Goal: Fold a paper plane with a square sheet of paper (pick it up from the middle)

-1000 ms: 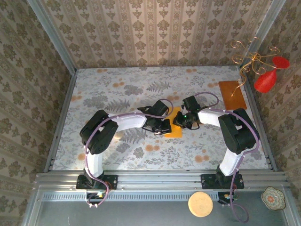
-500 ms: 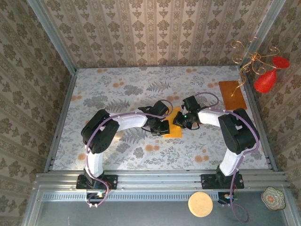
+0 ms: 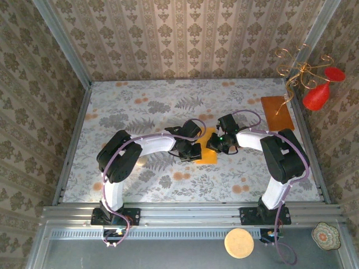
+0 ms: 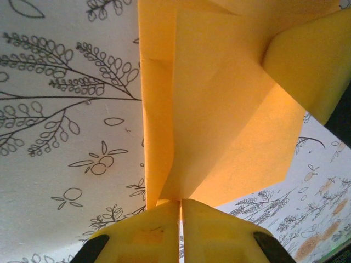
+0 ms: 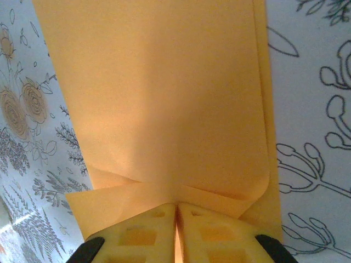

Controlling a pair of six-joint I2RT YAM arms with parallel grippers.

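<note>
One paper sheet, one board, two arms.

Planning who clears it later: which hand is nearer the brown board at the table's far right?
Right. The right hand sits left of the brown board, pinching the orange paper; the left hand pinches its far edge, farther off.

The square sheet of paper ahead of the right gripper is seen as matt and creased; the fingers are moulded in smooth yellow plastic.
</note>
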